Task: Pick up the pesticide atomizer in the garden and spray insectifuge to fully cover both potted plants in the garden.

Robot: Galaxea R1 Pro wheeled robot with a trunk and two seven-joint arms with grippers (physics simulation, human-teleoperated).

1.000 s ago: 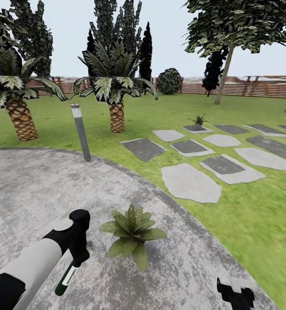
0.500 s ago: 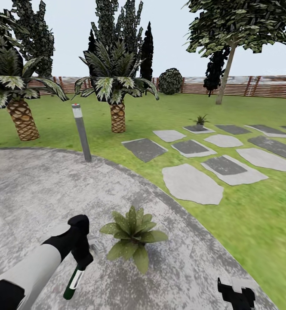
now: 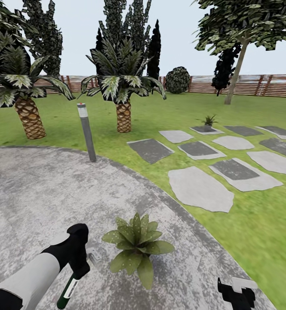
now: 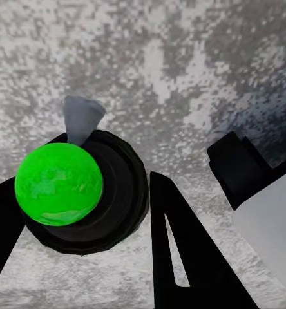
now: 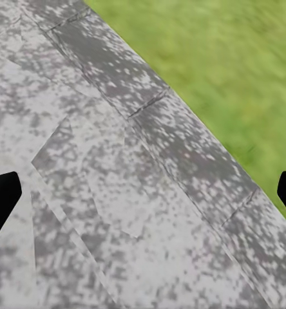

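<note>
Head view: left end effector [image 3: 76, 263] hangs low over the grey patio [image 3: 39, 193], clamped on the pesticide atomizer [image 3: 68, 287], which sticks down and out below the fingers, dark green/black body w/ a white panel. Potted plant [image 3: 137, 248] sits just beside the end effector, toward the robot's right and a bit ahead; second potted plant [image 3: 209, 120] is well apart, far ahead among the stepping stones [image 3: 201, 188]. Right end effector [image 3: 236, 294] idles low, well apart from the plant. Judgement: atomizer looks light, rigid, smooth plastic, so prob. slippery; best held round the mid body, clear of nozzle and trigger. Panel may be a label, but too small to read. Left wrist view: fingers [image 4: 181, 257] pinch the atomizer [image 4: 78, 193], seen end-on as a black round w/ bright green cap; patio below. No writing. Right wrist view: fingertips [image 5: 1, 199] spread wide apart w/ nothing between; patio edge and lawn [image 5: 233, 58] beyond. No brands legible anywhere.
</note>
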